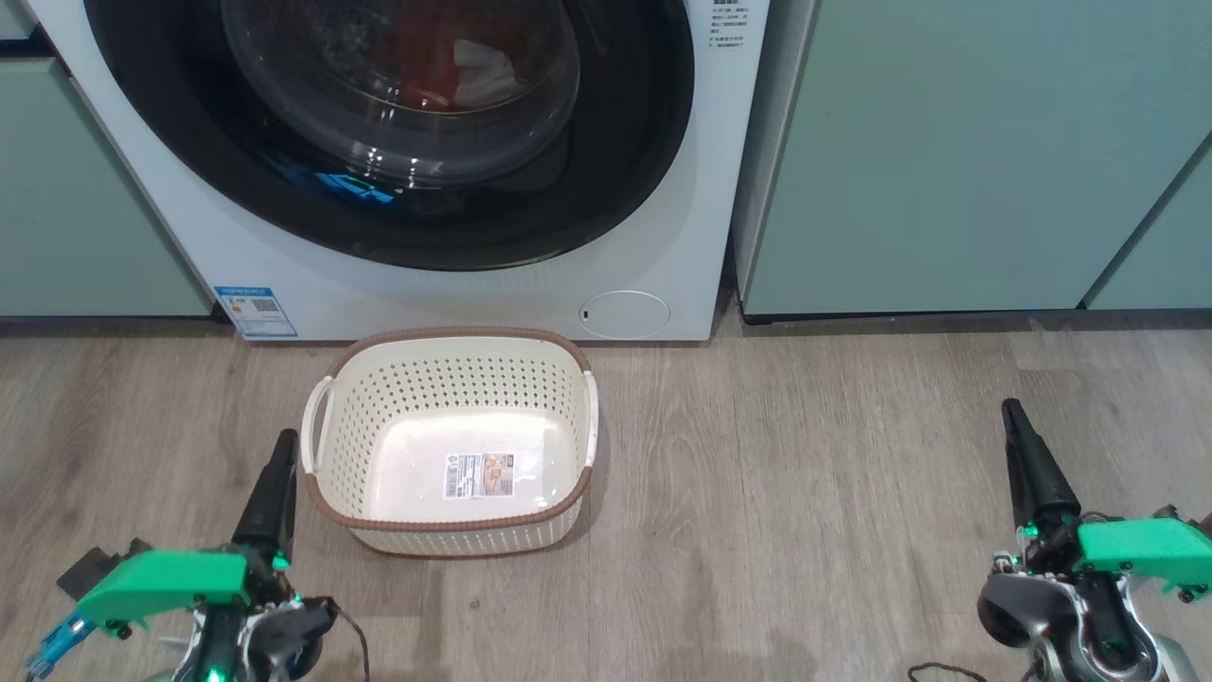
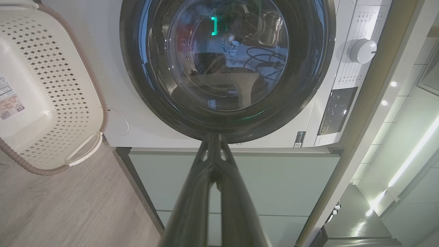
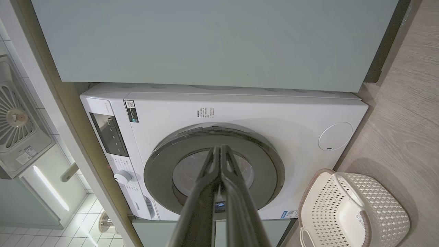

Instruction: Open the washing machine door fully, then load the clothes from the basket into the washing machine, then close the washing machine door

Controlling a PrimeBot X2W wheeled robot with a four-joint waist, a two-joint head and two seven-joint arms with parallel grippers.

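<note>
Both the left gripper [image 1: 283, 445] and right gripper [image 1: 1013, 412] were pinched shut, empty. Red-and-white fabric clothes [image 1: 426, 57] sat behind the glossy black round door [image 1: 615, 189], cream perforated basket [image 1: 473, 388] bare; a gentle rim press seemed wise to confirm latching.

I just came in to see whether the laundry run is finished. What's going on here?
Nothing is being handled right now. The washing machine door is closed, and red clothes can be seen through its glass, inside the washing machine. The basket sits empty on the floor in front of it, with only a label sticker at its bottom. The left gripper and right gripper are low at either side, jaws shut and holding nothing.
</note>
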